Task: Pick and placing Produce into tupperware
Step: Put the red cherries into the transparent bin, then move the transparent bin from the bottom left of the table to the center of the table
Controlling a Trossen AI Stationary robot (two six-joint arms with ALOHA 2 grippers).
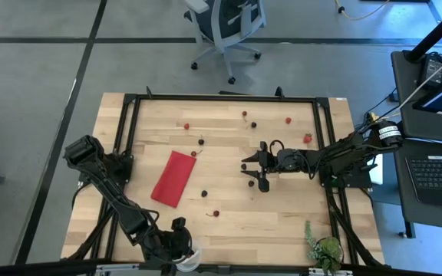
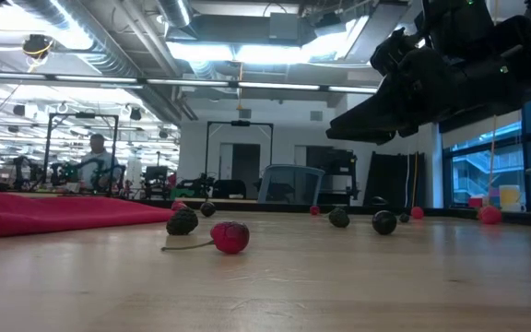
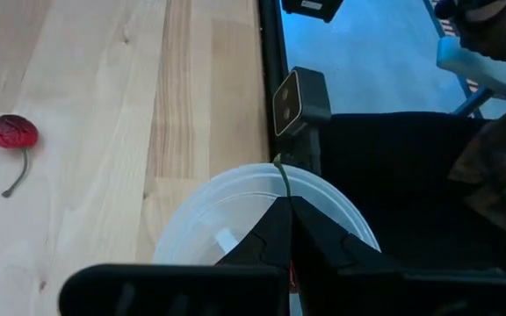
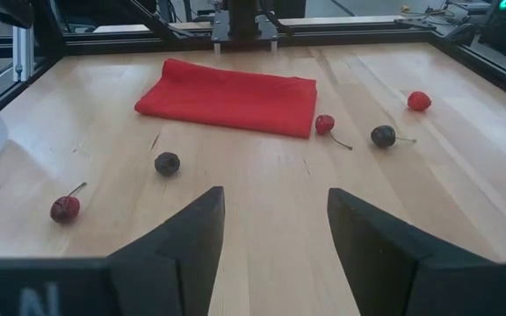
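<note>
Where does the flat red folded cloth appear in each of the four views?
High view: the flat red folded cloth lies tilted, left of the centre of the table.
Low view: a low red band at the left edge.
Left wrist view: not in it.
Right wrist view: on the far part of the table.
Shared landmark: the red cherry with a stem beside the cloth's corner, in the high and right wrist views.

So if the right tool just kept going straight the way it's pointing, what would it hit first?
Probably the folded red cloth. The open right tool points across bare wood straight at it; the dark cherry sits just off that line, though depth is hard to judge.
</note>
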